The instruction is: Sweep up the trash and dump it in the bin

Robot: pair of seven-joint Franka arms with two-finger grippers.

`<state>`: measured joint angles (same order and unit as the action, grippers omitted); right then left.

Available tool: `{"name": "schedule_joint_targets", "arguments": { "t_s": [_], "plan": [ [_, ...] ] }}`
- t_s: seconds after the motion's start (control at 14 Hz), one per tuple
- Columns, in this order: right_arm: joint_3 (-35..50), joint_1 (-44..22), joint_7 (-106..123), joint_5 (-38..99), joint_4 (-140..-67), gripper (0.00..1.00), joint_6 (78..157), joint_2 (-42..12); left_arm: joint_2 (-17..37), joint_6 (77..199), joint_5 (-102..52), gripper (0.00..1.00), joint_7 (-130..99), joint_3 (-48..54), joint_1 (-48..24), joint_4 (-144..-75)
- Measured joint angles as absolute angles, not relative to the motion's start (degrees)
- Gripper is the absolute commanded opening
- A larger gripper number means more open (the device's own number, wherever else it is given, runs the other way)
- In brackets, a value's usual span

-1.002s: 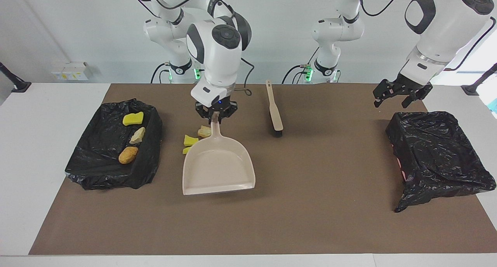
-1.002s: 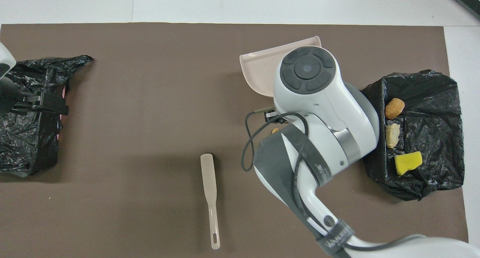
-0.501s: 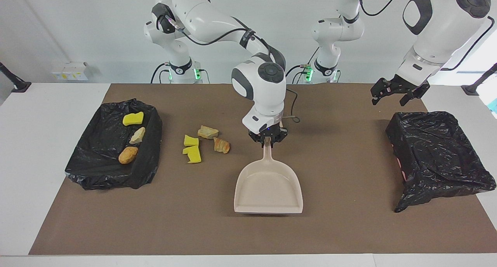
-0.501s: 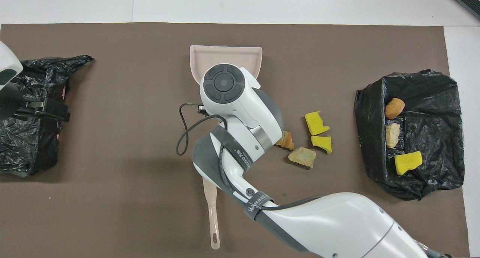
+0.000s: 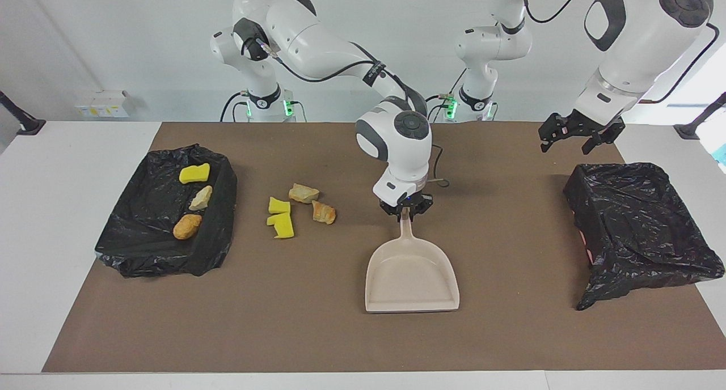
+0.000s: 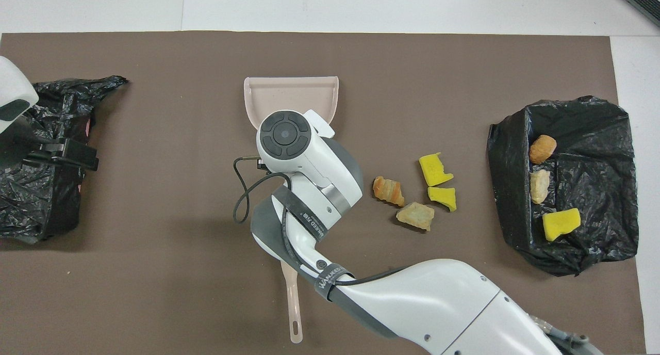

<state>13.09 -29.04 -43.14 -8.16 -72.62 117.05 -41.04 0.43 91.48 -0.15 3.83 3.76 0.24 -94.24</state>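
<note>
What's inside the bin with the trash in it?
In the bin lie three pieces: a yellow sponge chunk, a tan lump and an orange-brown lump. Anything under the liner's folds is hidden.

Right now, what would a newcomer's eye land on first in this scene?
The beige dustpan lying mid-table, its handle at the right gripper. Next, four loose bits of trash lie on the brown mat between the dustpan and the black-bagged bin at the right arm's end, which already holds three pieces. The left gripper hangs open above the table by a second black bag, waiting.
</note>
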Motion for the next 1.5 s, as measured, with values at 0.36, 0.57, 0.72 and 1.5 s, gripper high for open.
{"name": "schedule_joint_targets", "arguments": {
  "t_s": [0.36, 0.57, 0.72, 1.5],
  "plan": [
    [12.96, -27.39, -43.09, -1.75, -71.61, 1.00, 110.86, -34.76, 0.39, 91.84, -0.15, 1.00, 3.85, 3.86, 0.15, -94.39],
    [13.01, -25.76, -39.81, 1.41, -73.44, 1.00, 100.93, -27.79, 0.81, 92.64, -0.15, 1.00, 3.84, 3.96, -1.52, -94.98],
    [14.00, -25.90, -39.45, 2.49, -78.26, 1.00, 99.38, -22.69, 1.89, 93.71, -0.15, 1.00, 3.76, 3.99, -3.49, -94.99],
    [16.90, -31.33, -36.20, 12.17, -118.24, 1.00, 118.68, -2.05, 15.34, 103.25, -0.13, 1.00, -9.39, 4.13, -17.31, -93.15]
  ]
}}
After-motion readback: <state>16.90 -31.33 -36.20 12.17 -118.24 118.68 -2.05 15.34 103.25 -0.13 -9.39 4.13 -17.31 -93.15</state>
